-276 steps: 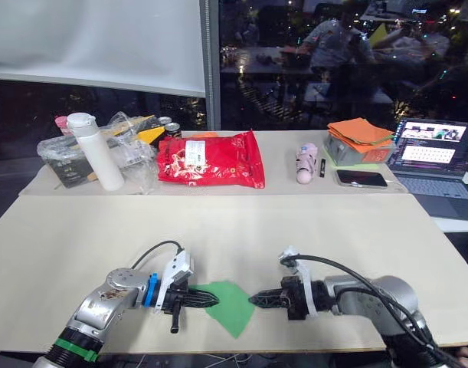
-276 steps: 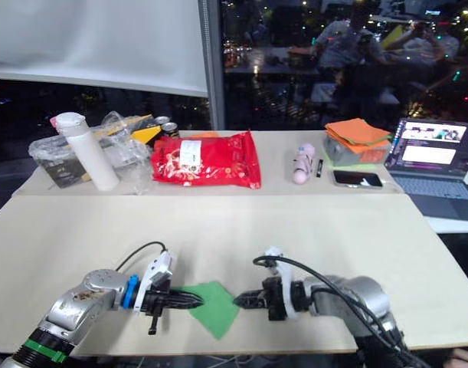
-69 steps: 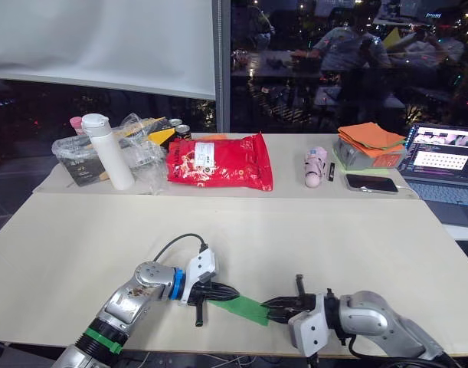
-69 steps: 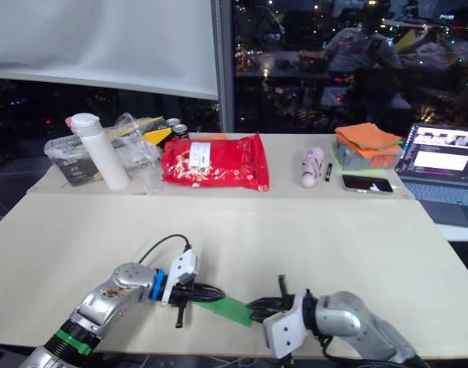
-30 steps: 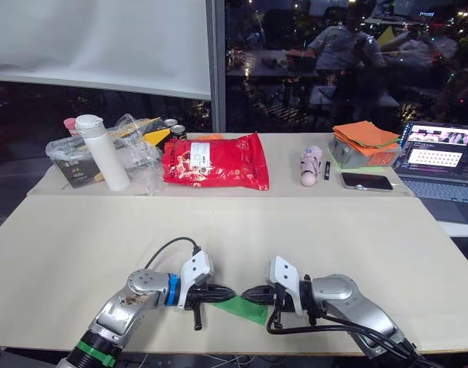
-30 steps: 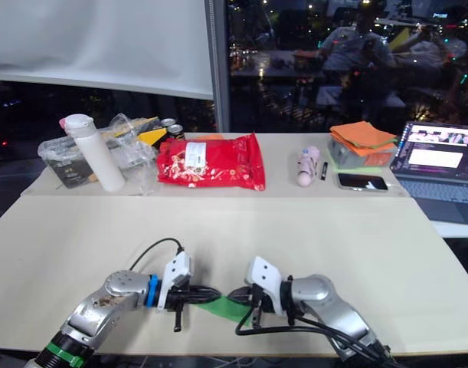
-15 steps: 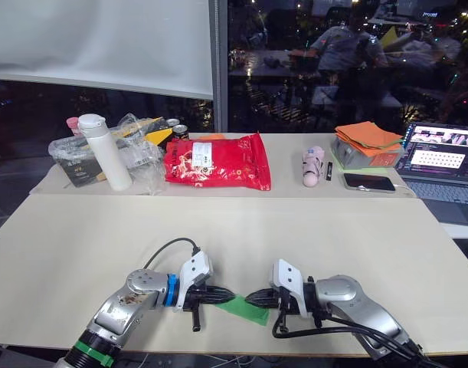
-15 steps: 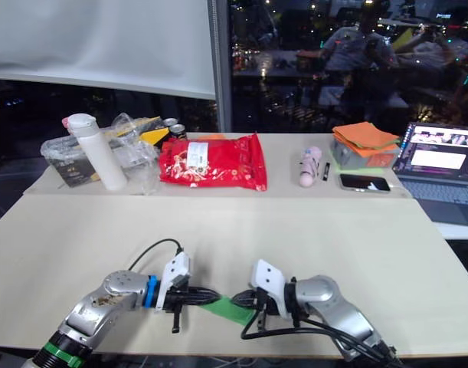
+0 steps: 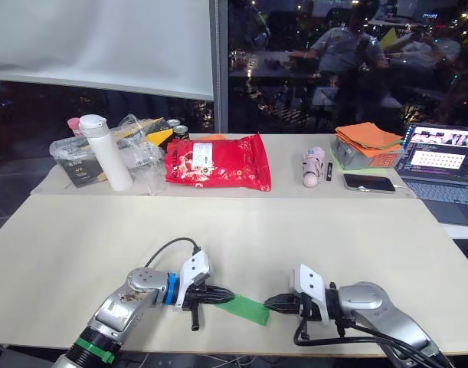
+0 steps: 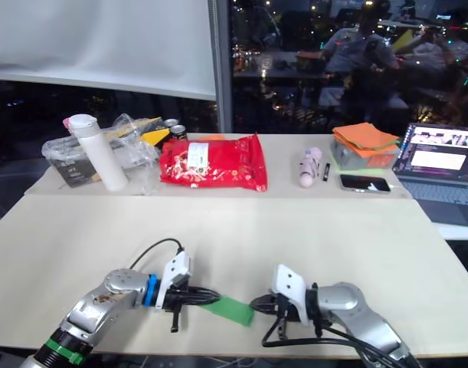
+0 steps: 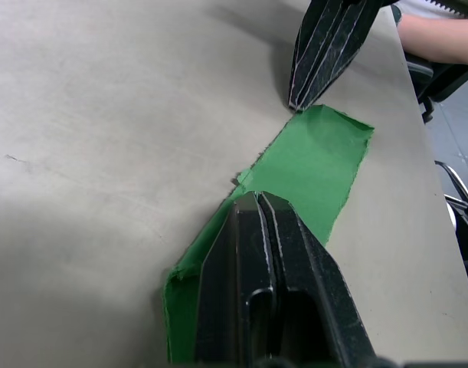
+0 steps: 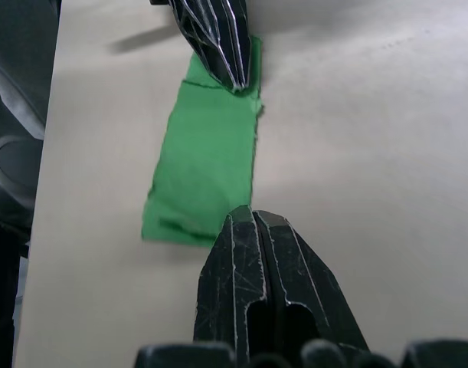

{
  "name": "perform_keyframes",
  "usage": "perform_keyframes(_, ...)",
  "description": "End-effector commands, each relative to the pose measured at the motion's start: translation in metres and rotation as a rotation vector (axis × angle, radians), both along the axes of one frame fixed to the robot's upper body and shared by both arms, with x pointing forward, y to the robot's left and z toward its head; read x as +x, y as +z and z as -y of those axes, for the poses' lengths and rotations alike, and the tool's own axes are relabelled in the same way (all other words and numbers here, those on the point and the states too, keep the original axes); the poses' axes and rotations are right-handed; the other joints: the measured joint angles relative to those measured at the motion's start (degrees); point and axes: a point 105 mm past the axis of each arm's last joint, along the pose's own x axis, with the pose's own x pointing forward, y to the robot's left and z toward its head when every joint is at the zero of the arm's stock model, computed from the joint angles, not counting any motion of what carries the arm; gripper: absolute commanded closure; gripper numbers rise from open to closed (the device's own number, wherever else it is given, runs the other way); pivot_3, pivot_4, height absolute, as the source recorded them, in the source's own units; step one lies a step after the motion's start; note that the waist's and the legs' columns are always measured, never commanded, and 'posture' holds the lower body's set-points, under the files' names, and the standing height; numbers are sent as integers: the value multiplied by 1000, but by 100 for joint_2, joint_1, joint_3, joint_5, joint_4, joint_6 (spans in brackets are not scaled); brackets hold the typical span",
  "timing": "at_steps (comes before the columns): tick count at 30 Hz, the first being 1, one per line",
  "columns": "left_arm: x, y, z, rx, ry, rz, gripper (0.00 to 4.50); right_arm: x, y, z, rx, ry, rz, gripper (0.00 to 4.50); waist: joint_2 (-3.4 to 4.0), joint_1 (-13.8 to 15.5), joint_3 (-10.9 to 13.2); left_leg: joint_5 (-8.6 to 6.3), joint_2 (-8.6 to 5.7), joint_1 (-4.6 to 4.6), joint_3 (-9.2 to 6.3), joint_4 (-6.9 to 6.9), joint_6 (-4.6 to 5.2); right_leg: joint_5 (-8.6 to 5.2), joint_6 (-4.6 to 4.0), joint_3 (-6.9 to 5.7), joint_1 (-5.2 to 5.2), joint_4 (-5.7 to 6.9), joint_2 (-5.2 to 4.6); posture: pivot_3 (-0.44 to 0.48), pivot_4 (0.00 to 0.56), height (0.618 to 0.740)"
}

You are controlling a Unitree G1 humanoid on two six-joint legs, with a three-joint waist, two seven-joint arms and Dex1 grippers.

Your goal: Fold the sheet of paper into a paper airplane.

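The left claw [image 9: 224, 294], fingers closed, presses the 9 o'clock end of the sheet of paper [image 9: 245, 308], a thin, limp strip at the table [image 9: 310, 230] front edge. The right claw [image 9: 270, 303], closed and empty, sits at its 3 o'clock tip; pin ends, slide creases gently.

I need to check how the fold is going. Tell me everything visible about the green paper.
The sheet of paper is bright green, plain and thin, folded into a narrow strip lying flat near the table's front edge. The left gripper, fingers shut, presses on one end; the right gripper, also shut, has its tip at the other end.
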Motion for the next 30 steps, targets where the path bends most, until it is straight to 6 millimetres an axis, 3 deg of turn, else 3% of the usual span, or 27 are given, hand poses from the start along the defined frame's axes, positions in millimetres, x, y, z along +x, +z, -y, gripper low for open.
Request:
perform_keyframes(1, -4, -20, -8, 67, 17, -57, 4500, -2, -7, 16, -40, -27, -30, 4485, -1, 1, 0, 0, 0, 0, 0, 0, 0, 0, 0, 0, 0, 0, 0, 0, 150, 725)
perform_keyframes(6, -5, -20, -7, 62, 8, -59, 4500, 2, 26, 5, 56, 0, 48, 4485, -1, 1, 2, 0, 0, -7, 0, 1, 0, 0, 0, 0, -4, 0, 0, 0, 150, 725)
perform_keyframes(12, -6, -19, -8, 58, 4, -60, 4500, 7, 43, -6, 52, 36, 105, 4485, 5, -8, 5, 0, 0, -14, 0, 2, 0, 2, 3, 0, -18, 5, 0, 0, 150, 725)
perform_keyframes(16, -6, -18, -7, 54, 0, -60, 4500, -2, 26, -19, 23, 80, 48, 4485, 9, -1, 1, 0, 1, -23, 0, -1, 0, 2, 3, 0, -25, 4, 1, 0, 150, 725)
perform_keyframes(22, -8, -18, -6, 55, -9, -61, 4500, -16, -10, -16, -29, 93, -22, 4485, 7, -7, 0, 0, 0, -28, 0, 2, 0, 2, 2, 0, -26, 2, 0, 0, 150, 725)
perform_keyframes(30, -7, -9, -3, 6, -28, -34, 4500, -26, -14, -6, -33, 88, -39, 4485, 1, -4, -7, 0, 0, -26, 0, 1, 0, 2, 2, 0, -25, 3, 1, 0, 150, 725)
